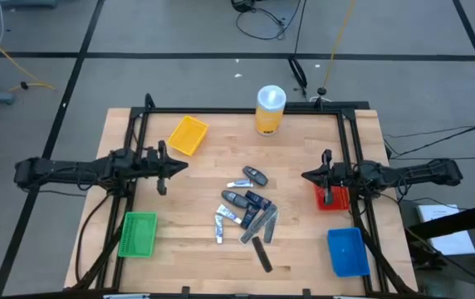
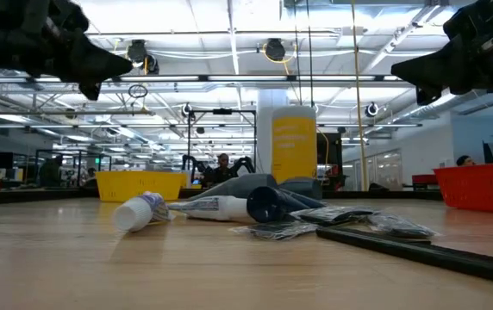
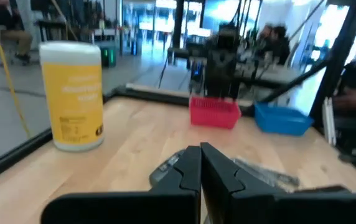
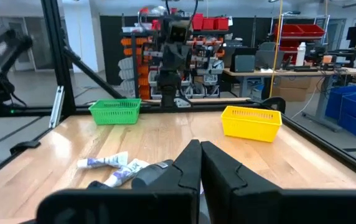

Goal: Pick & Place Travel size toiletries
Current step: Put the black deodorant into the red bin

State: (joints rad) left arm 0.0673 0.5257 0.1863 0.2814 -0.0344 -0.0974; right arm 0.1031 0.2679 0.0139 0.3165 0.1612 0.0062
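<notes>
The travel size toiletries [image 1: 248,214] lie in a loose heap on the wooden table's middle: silver-grey tubes, dark blue tubes and a black stick [image 1: 261,253]. The low view shows the heap [image 2: 255,211] with a white-capped tube [image 2: 140,211] at its side. My left gripper [image 1: 183,168] hovers shut above the table's left side, pointing level toward the heap, well short of it. My right gripper [image 1: 306,177] hovers shut at the right side, over the red bin's far edge, pointing at the heap. Neither holds anything.
A yellow bin [image 1: 188,134] stands at the far left, a green bin [image 1: 138,233] near left, a red bin [image 1: 334,197] right, a blue bin [image 1: 347,251] near right. A tall yellow canister [image 1: 270,109] stands at the far edge. A black frame [image 1: 246,110] rims the table.
</notes>
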